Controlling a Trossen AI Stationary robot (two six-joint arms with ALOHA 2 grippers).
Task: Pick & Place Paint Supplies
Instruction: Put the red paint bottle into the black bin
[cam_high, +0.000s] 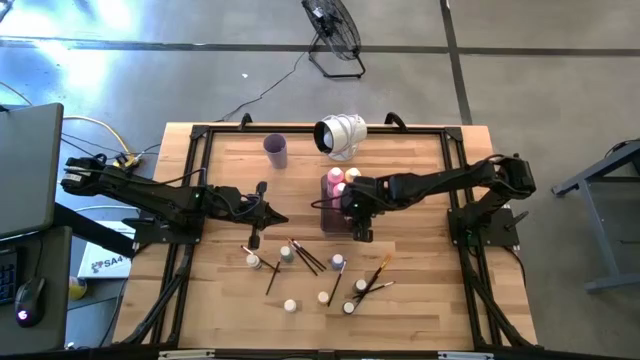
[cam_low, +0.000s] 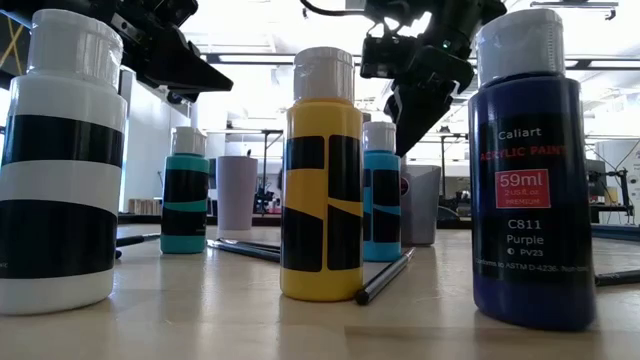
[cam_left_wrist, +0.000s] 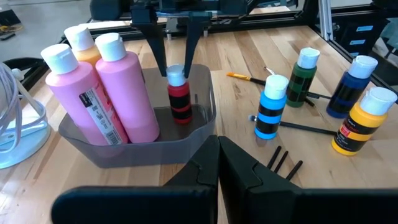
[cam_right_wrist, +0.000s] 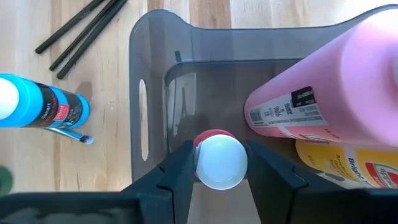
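Observation:
A clear grey tray (cam_high: 330, 218) stands mid-table with two big pink bottles (cam_left_wrist: 124, 93) and an orange one (cam_left_wrist: 81, 43) in it. My right gripper (cam_right_wrist: 221, 168) reaches down into the tray and is part open around a small red bottle (cam_left_wrist: 180, 102) with a white cap. My left gripper (cam_high: 275, 217) hovers left of the tray, shut and holding nothing. Several small white-capped bottles, among them blue (cam_left_wrist: 272, 109), green (cam_left_wrist: 305, 74) and yellow (cam_left_wrist: 360, 121), stand on the table nearer the front edge. Dark brushes (cam_high: 305, 255) lie flat between them. My right gripper has the red bottle's white cap (cam_right_wrist: 221, 162) between its two fingers, one on each side. The fingers (cam_left_wrist: 158, 43) come from above, pointing down. The bottle stands upright in the tray's free corner, beside the pink bottles; its base looks to be on the tray floor.
A lilac cup (cam_high: 276, 150) and a white round appliance (cam_high: 342, 135) stand toward the far edge. In the low view, tall bottles, white-and-black (cam_low: 60, 160), yellow (cam_low: 320, 175) and purple (cam_low: 530, 170), stand close to the camera. An orange-tipped brush (cam_high: 380, 270) lies right of the small bottles.

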